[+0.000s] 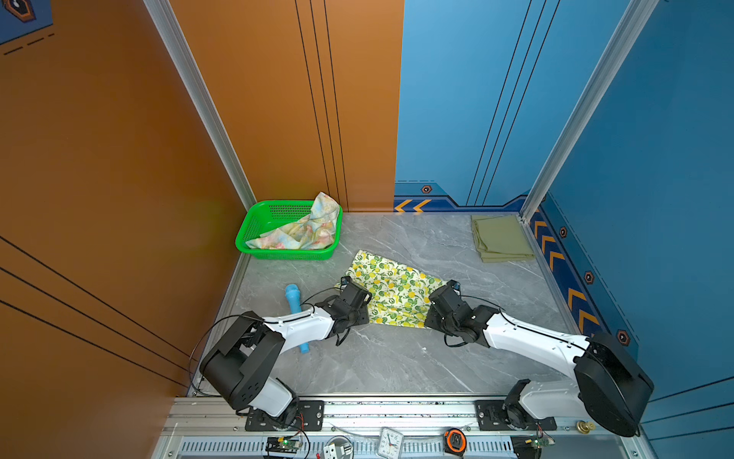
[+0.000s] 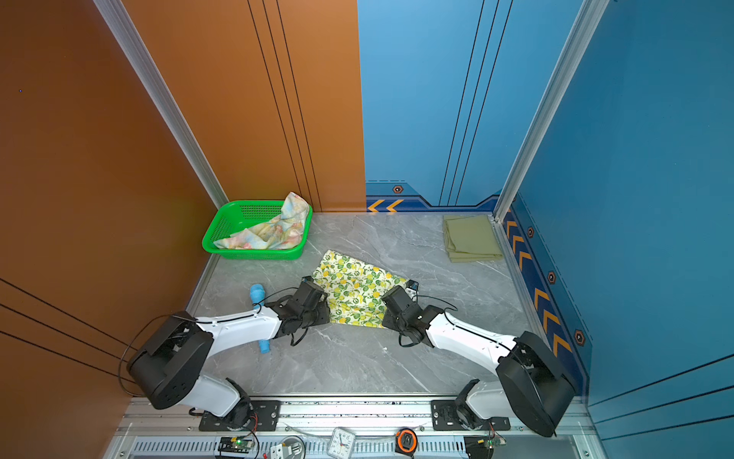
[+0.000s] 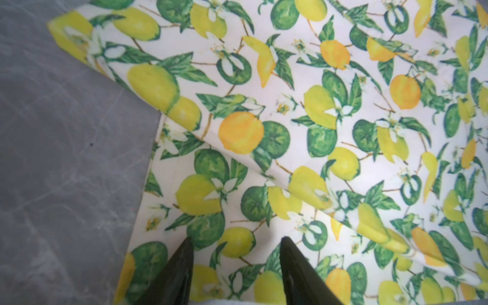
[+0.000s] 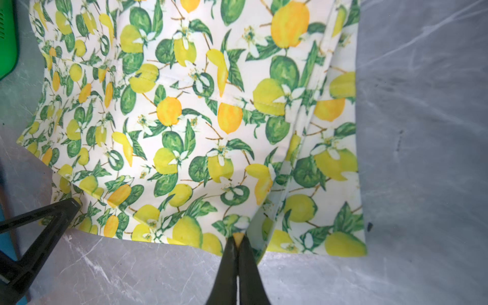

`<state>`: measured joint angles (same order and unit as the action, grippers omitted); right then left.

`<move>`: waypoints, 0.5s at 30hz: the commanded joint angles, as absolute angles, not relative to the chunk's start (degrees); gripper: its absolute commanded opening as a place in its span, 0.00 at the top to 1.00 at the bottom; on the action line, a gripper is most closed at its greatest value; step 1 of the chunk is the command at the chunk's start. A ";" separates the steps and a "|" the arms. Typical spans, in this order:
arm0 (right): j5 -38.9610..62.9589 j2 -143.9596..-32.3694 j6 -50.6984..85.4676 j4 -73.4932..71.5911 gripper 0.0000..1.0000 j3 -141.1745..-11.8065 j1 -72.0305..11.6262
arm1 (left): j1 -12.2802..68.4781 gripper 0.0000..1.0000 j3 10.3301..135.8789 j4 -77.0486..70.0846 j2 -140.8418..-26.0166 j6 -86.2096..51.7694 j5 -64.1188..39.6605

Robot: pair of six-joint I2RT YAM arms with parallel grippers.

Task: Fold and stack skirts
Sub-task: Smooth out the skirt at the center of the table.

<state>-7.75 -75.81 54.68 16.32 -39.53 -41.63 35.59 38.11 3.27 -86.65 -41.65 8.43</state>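
The lemon-print skirt point(image 1: 393, 294) point(image 2: 355, 292) lies spread in the middle of the grey table, partly folded over itself. My right gripper point(image 4: 239, 239) is shut on the hem of this skirt point(image 4: 200, 126) at its right side, also seen in a top view point(image 1: 451, 286). At the skirt's left edge, my left gripper point(image 3: 235, 243) point(image 1: 344, 283) is open, its fingers just above the print point(image 3: 264, 105). The olive-green skirt point(image 1: 502, 238) point(image 2: 470, 238) lies folded in the far right corner. The pastel flowered skirt point(image 1: 306, 230) point(image 2: 274, 230) sits crumpled in the basket.
The green perforated basket point(image 1: 274, 210) point(image 2: 234, 216) stands at the far left corner. A light-blue microphone-shaped toy point(image 1: 293, 296) point(image 2: 257, 294) lies partly under my left arm. Walls close in the table on the left, back and right.
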 commanded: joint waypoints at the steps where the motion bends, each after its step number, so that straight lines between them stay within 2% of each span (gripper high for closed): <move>1: -9.71 -73.17 48.27 20.60 1.00 -40.96 -38.91 | 34.50 0.46 35.69 7.67 -87.54 -42.01 6.99; 8: -9.09 -67.00 38.89 22.69 1.00 -40.33 -34.38 | 33.91 0.46 35.73 7.83 -87.54 -42.10 6.60; 15: -10.19 -59.25 37.44 22.46 1.00 -34.38 -33.24 | 33.74 0.46 36.30 8.39 -87.98 -42.14 6.48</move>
<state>-7.88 -61.60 39.79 20.14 -37.26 -33.71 34.52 37.93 2.79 -86.56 -41.65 7.46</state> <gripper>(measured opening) 0.047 0.543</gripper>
